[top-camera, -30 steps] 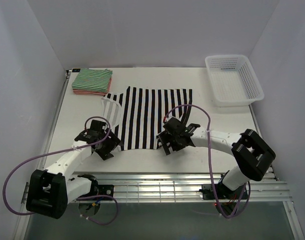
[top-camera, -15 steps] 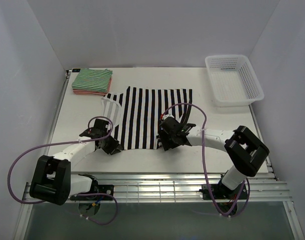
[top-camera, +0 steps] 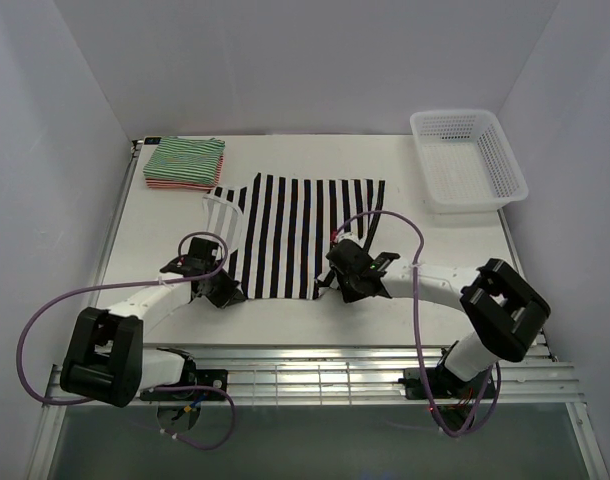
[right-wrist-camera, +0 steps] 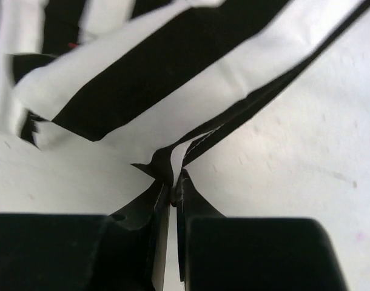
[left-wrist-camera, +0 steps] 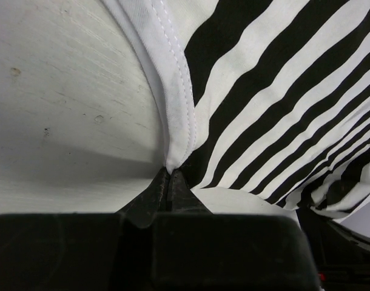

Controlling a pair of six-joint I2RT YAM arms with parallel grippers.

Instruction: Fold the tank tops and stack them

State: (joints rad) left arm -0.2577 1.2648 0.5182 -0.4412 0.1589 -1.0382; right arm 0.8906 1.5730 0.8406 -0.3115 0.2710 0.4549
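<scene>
- Clamped shut, the left gripper pinches the near left corner of the broad black-and-white striped cloth tank top; the left wrist view shows its black fingertips pressed together on the white stitched hem.
- At the opposite near corner, the right gripper is likewise closed on the same garment's edge. In the right wrist view a small fold of striped cloth rises from between its two tips, just off the white table.
- Both arms reach in low from the near edge, wrists close to the tabletop, with purple cables looping over them.
- Apart from the two gripped corners, the black-and-white top lies spread flat in the middle of the table, stripes running from near to far, with its shoulder straps on the left side and one pale strap curling out toward the left.
- Right next to it, in the far left corner, the thin green-and-white striped folded top rests on the thin red-and-white striped folded top, of which only the edge shows.
- In the far right corner stands a white plastic lattice basket, touching no garment.
</scene>
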